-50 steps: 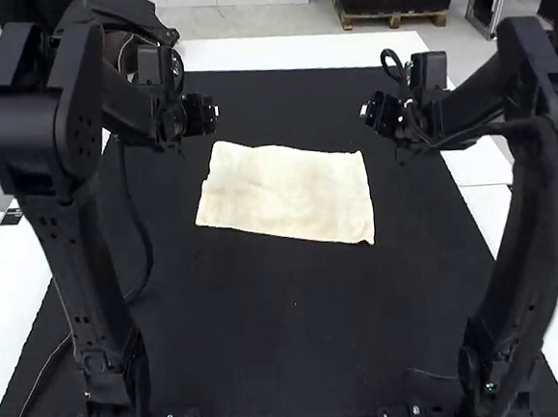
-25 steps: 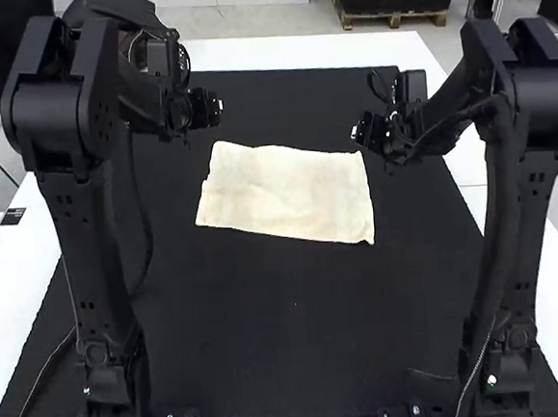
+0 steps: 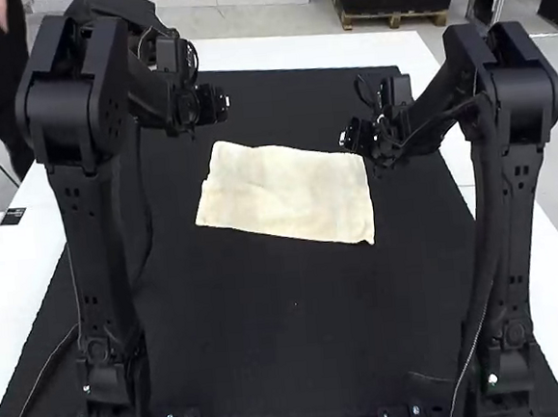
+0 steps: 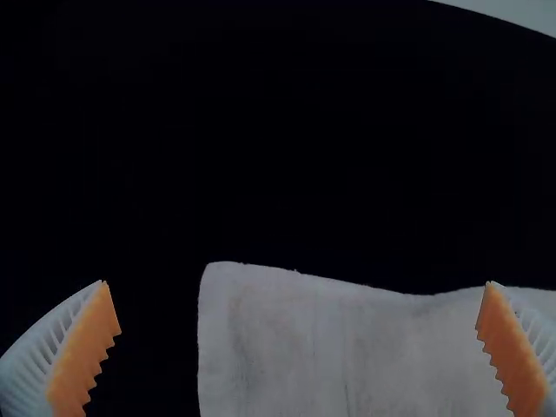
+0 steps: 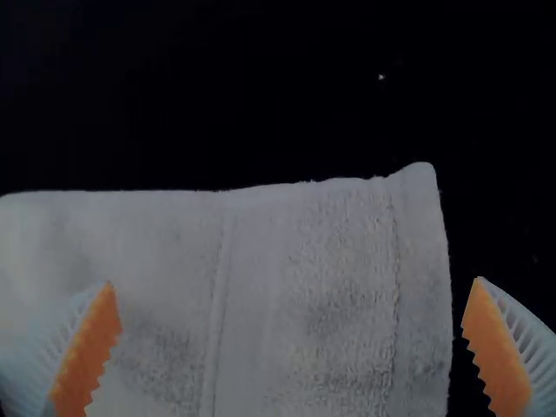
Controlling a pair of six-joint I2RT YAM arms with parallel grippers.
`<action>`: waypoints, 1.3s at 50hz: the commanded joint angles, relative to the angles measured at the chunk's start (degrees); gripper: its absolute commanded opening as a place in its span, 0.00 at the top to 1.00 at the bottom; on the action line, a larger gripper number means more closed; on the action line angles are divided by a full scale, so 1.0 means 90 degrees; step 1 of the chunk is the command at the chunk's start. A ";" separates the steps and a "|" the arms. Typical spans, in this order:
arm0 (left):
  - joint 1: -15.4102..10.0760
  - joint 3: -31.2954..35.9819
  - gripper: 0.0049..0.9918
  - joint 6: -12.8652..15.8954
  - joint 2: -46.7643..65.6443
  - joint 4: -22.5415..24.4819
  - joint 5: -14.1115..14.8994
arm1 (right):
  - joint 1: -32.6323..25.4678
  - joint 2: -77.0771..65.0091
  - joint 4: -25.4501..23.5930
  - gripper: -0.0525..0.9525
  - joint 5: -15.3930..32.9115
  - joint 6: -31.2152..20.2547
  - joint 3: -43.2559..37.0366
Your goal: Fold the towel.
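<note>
White, ribbed fingers (image 4: 35, 369) w/ orange pads (image 4: 85, 352) stand wide apart on the left gripper (image 3: 221, 104), which we see near the towel's (image 3: 283, 194) far left corner. We find the right gripper (image 3: 347, 137) just as wide, by the far right corner; in its wrist view one finger overlaps the towel & the other shows just beside the edge, w/ mat b/w. We can't tell how high either gripper hangs.

Next out, we have the towel: cream, lying flat as a rough rect., long side L to R, w/ slight wrinkles & a wavy far edge. We can't tell how many layers. Close up, we make out a smooth band next to nubby pile. Under it we see a black mat (image 3: 301, 361), towel on its far half, then white table (image 3: 295, 48) beyond.
</note>
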 commanded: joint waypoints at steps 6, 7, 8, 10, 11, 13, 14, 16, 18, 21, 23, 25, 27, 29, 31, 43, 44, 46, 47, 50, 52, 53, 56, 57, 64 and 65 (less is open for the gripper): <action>-0.0031 0.0316 0.02 -0.0068 0.0172 0.0022 0.0097 | 0.0027 0.0228 0.0012 0.05 -0.0025 0.0068 0.0271; -0.0031 0.0326 0.02 -0.0059 0.0182 0.0022 0.0097 | 0.0027 0.0247 0.0012 0.05 -0.0025 0.0068 0.0291; -0.0031 0.0335 0.02 -0.0059 0.0191 0.0022 0.0097 | 0.0008 0.0257 0.0012 0.05 -0.0025 0.0068 0.0311; -0.0031 0.0365 0.02 -0.0068 0.0221 0.0022 0.0097 | 0.0008 0.0286 0.0012 0.05 -0.0025 0.0068 0.0350; -0.0031 0.0374 0.02 -0.0068 0.0230 0.0012 0.0097 | 0.0008 0.0306 0.0002 0.05 -0.0025 0.0068 0.0369; -0.0031 0.0404 0.02 -0.0068 0.0250 0.0012 0.0097 | -0.0002 0.0335 -0.0008 0.05 -0.0025 0.0068 0.0408; -0.0031 0.0423 0.02 -0.0068 0.0260 0.0022 0.0097 | -0.0002 0.0355 -0.0008 0.05 -0.0025 0.0068 0.0437; -0.0021 0.0453 0.02 -0.0068 0.0289 0.0012 0.0097 | -0.0002 0.0374 -0.0008 0.05 -0.0025 0.0068 0.0477; -0.0031 0.0482 0.02 -0.0068 0.0328 0.0012 0.0097 | -0.0002 0.0413 -0.0018 0.05 -0.0025 0.0068 0.0525; -0.0021 0.0541 0.02 -0.0068 0.0387 0.0012 0.0097 | -0.0002 0.0491 -0.0028 0.05 -0.0025 0.0068 0.0613; -0.0011 0.0580 0.02 -0.0059 0.0436 0.0012 0.0097 | -0.0012 0.0550 -0.0047 0.05 -0.0025 0.0068 0.0672; -0.0011 0.0609 0.02 -0.0059 0.0475 0.0012 0.0097 | -0.0012 0.0589 -0.0067 0.05 -0.0025 0.0078 0.0721; -0.0011 0.0638 0.02 -0.0059 0.0523 0.0002 0.0097 | -0.0021 0.0657 -0.0086 0.05 -0.0025 0.0068 0.0770; -0.0011 0.0658 0.02 -0.0059 0.0562 0.0002 0.0097 | -0.0021 0.0706 -0.0086 0.05 -0.0025 0.0068 0.0799; -0.0011 0.0677 0.02 -0.0059 0.0592 0.0012 0.0097 | -0.0041 0.0765 -0.0086 0.05 -0.0025 0.0068 0.0848; -0.0011 0.0853 0.02 -0.0059 0.0807 -0.0017 0.0097 | -0.0129 0.0989 -0.0106 0.05 -0.0035 0.0068 0.1053; -0.0011 0.0863 0.02 -0.0059 0.0826 -0.0027 0.0097 | -0.0148 0.0999 -0.0106 0.05 -0.0035 0.0068 0.1062; -0.0011 0.0873 0.02 -0.0059 0.0855 -0.0017 0.0097 | -0.0178 0.1019 -0.0106 0.05 -0.0035 0.0058 0.1072; -0.0021 0.0863 0.02 -0.0059 0.0865 -0.0017 0.0097 | -0.0187 0.1038 -0.0106 0.05 -0.0035 0.0068 0.1072; -0.0021 0.0873 0.02 -0.0059 0.0914 -0.0017 0.0097 | -0.0217 0.1087 -0.0115 0.05 -0.0035 0.0058 0.1111; -0.0011 0.0863 0.02 -0.0059 0.0924 -0.0017 0.0097 | -0.0236 0.1107 -0.0135 0.05 -0.0035 0.0049 0.1131; -0.0011 0.0863 0.02 -0.0059 0.0934 -0.0017 0.0097 | -0.0246 0.1126 -0.0145 0.05 -0.0035 0.0049 0.1141; -0.0011 0.0863 0.02 -0.0059 0.0943 -0.0027 0.0107 | -0.0256 0.1175 -0.0154 0.05 -0.0035 0.0049 0.1170; -0.0011 0.0863 0.02 -0.0049 0.0943 -0.0037 0.0107 | -0.0256 0.1185 -0.0164 0.05 -0.0035 0.0049 0.1180; -0.0011 0.0863 0.02 -0.0049 0.0953 -0.0076 0.0107 | -0.0217 0.1302 -0.0213 0.05 -0.0044 0.0049 0.1219; -0.0011 0.0863 0.02 -0.0049 0.0953 -0.0076 0.0107 | -0.0207 0.1302 -0.0213 0.05 -0.0035 0.0049 0.1219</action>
